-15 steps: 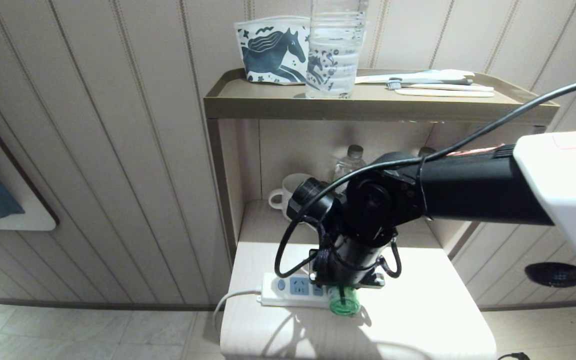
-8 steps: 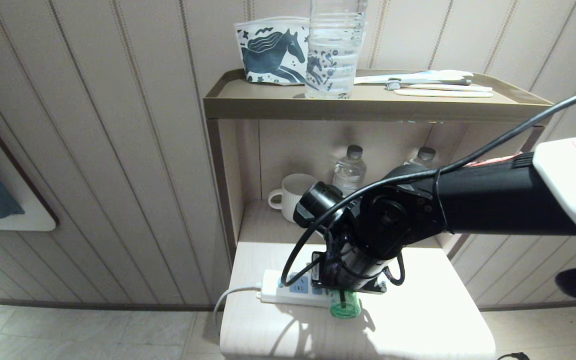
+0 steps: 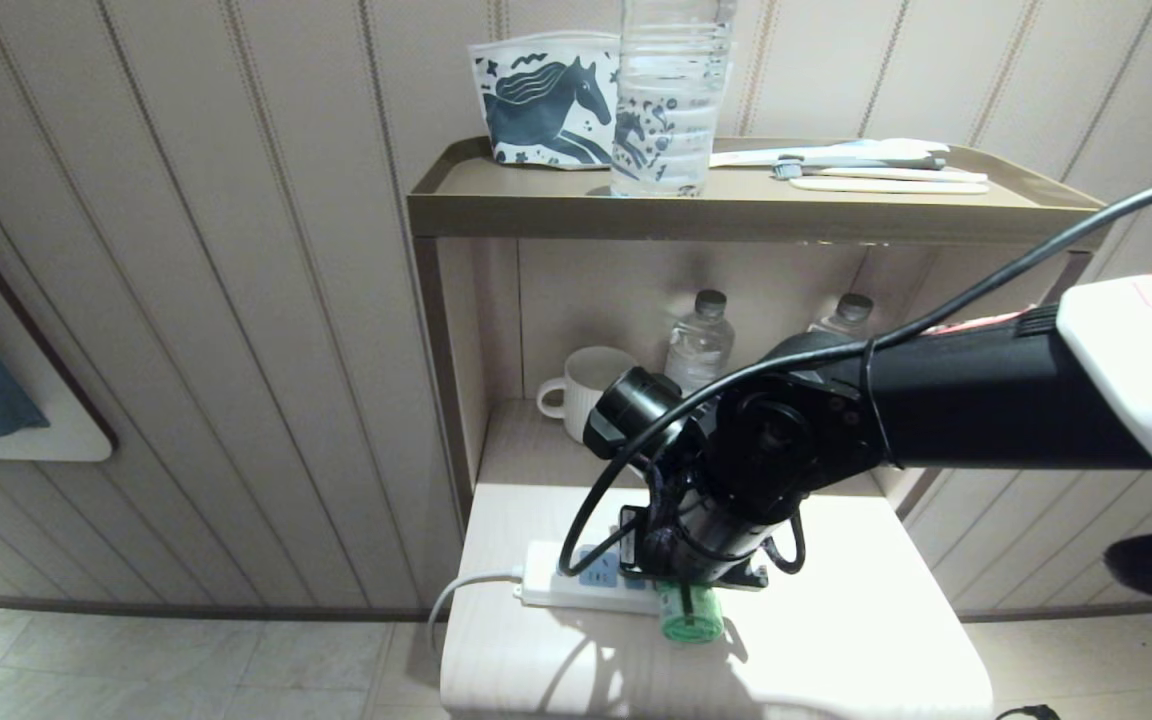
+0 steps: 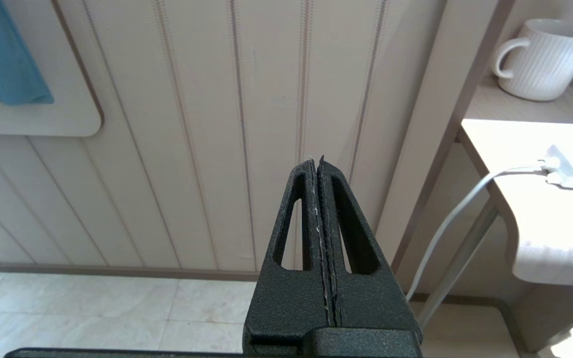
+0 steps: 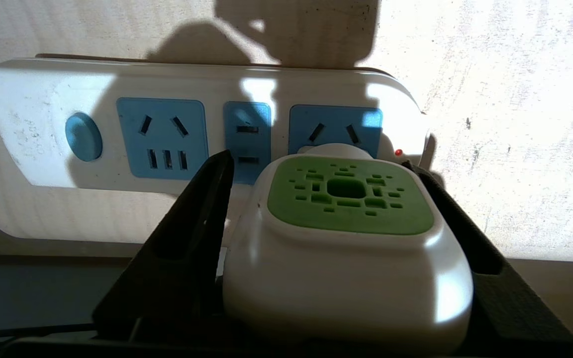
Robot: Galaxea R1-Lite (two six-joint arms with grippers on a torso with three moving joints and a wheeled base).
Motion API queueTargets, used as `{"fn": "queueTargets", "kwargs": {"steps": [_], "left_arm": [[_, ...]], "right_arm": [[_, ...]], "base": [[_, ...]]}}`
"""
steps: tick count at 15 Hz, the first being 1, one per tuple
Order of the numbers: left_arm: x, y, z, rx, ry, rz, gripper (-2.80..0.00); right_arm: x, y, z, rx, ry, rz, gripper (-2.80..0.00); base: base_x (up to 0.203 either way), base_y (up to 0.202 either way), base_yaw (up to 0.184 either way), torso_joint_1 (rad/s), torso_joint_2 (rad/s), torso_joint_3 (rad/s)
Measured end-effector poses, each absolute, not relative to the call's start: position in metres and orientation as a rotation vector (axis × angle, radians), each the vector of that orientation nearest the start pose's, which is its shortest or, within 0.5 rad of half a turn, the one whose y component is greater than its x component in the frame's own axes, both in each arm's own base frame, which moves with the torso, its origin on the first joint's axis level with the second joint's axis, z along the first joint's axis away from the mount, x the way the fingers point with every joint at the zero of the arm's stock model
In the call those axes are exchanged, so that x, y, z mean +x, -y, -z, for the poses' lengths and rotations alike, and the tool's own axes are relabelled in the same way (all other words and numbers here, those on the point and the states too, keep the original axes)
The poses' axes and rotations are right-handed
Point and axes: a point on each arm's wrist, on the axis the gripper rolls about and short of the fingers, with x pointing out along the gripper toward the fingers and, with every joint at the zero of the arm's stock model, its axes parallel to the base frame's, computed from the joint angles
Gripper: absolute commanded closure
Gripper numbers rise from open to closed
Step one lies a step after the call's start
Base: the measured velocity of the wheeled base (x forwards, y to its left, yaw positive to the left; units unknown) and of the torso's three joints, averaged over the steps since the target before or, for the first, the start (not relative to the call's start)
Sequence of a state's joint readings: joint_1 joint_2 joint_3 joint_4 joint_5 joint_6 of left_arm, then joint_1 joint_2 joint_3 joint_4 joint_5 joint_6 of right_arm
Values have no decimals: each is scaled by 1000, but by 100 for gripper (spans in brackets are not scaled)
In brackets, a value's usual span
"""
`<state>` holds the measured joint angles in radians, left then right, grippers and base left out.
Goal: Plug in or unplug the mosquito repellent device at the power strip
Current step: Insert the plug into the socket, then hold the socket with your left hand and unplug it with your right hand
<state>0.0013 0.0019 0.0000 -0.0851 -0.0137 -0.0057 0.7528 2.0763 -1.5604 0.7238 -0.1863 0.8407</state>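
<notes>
The mosquito repellent device [image 5: 346, 233], white with a green vented top, sits plugged into the power strip's [image 5: 43, 94] socket farthest from the round blue button. A small red light glows at that end. My right gripper [image 5: 316, 163] is open around the plug head. One finger [image 5: 202, 209] stands a little off its side and the other finger [image 5: 445, 209] lies close along the opposite side. In the head view the device's green bottle [image 3: 691, 613] pokes out under my right wrist at the power strip's [image 3: 546, 590] front edge. My left gripper [image 4: 316, 161] hangs shut, off to the side of the table.
A white mug [image 3: 586, 385] and two water bottles [image 3: 699, 340] stand on the shelf behind the strip. The strip's white cord [image 3: 461, 590] drops off the table's left edge. A large bottle [image 3: 671, 95], a horse-print pouch and utensils lie on the top tray.
My right gripper has opened a little wider over the strip. The device's green bottle stays at the strip's front edge, now tipped a bit more on its side.
</notes>
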Motion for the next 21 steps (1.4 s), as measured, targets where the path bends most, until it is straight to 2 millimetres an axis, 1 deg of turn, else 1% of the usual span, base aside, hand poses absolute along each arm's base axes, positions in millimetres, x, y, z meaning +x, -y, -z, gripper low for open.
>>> {"fn": "queueTargets", "kwargs": {"steps": [4,6,8,11,15,17,18,21], "left_arm": [[-23,0,-84,-3,80,13,0],[-23,0,-84,-3,79,13,0],[-23,0,-84,-4,78,13,0],[-23,0,-84,-4,78,12,0],[-23,0,-84,-4,78,13,0],[-23,0,-84,-4,77,13,0],[-23,0,-84,-4,77,13,0],[-23,0,-84,-4,77,13,0]], "right_arm": [[270,-248,-150,172,-1195,0,-280],[269,-247,-157,177,-1182,-12,-280],[266,-245,-170,190,-1154,-34,-280],[257,-238,-195,200,-1099,-85,-280],[243,-230,-221,196,-1064,-100,-280],[230,-226,-234,182,-1028,-99,-280],[222,-224,-242,168,-996,-101,0],[191,-213,-266,127,-891,-123,0]], "base": [[0,0,0,0,0,0],[0,0,0,0,0,0],[0,0,0,0,0,0],[0,0,0,0,0,0],[0,0,0,0,0,0],[0,0,0,0,0,0],[0,0,0,0,0,0],[0,0,0,0,0,0]]}}
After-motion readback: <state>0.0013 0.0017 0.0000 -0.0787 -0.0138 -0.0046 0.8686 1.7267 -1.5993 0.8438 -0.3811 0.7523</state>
